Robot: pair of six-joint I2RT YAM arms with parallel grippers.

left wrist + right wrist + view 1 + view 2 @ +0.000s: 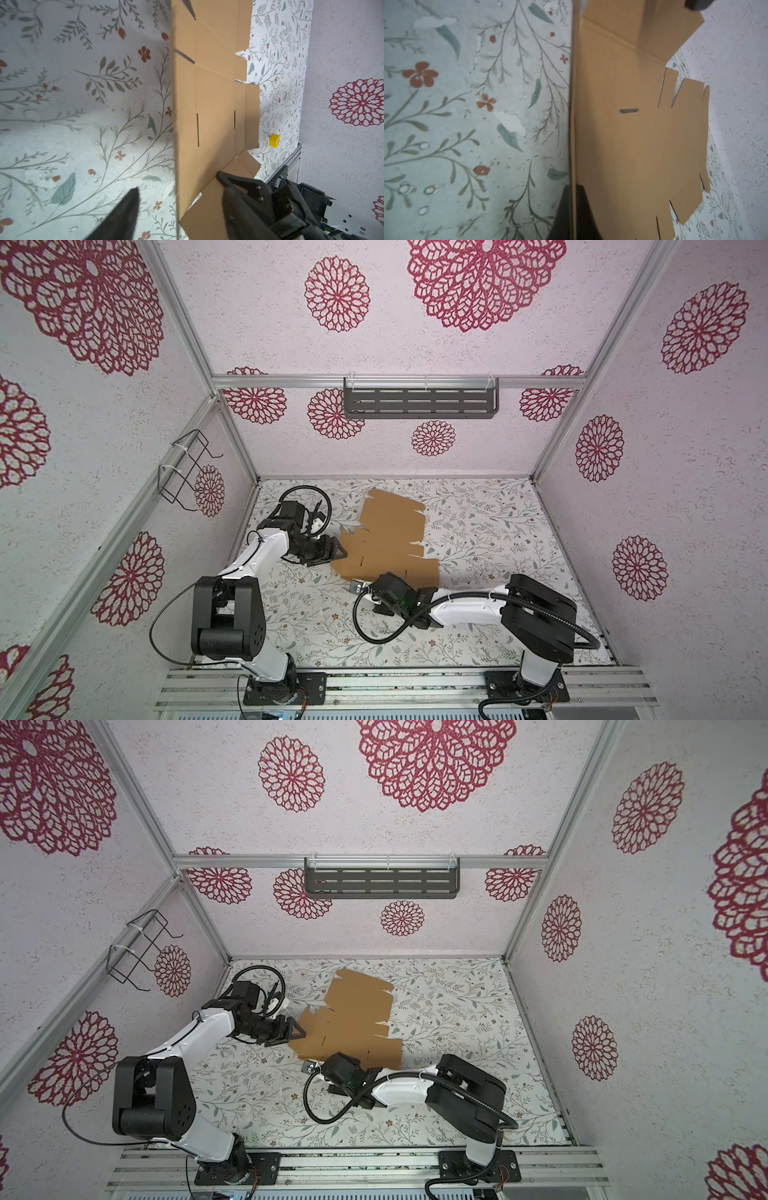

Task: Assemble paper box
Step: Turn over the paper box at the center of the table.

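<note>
The paper box is a flat tan die-cut sheet with flaps and slits, lying mid-table in both top views. My left gripper is open at the sheet's left corner. Its fingertips stand on either side of the cardboard edge without pressing it. My right gripper is shut on the near edge of the paper box, one dark finger on each face. In the top views the right wrist hides those fingers.
A small yellow cube sits on the floral table near the front rail, by my right arm. A black slotted shelf hangs on the back wall and a wire rack on the left wall. An aluminium rail runs along the front.
</note>
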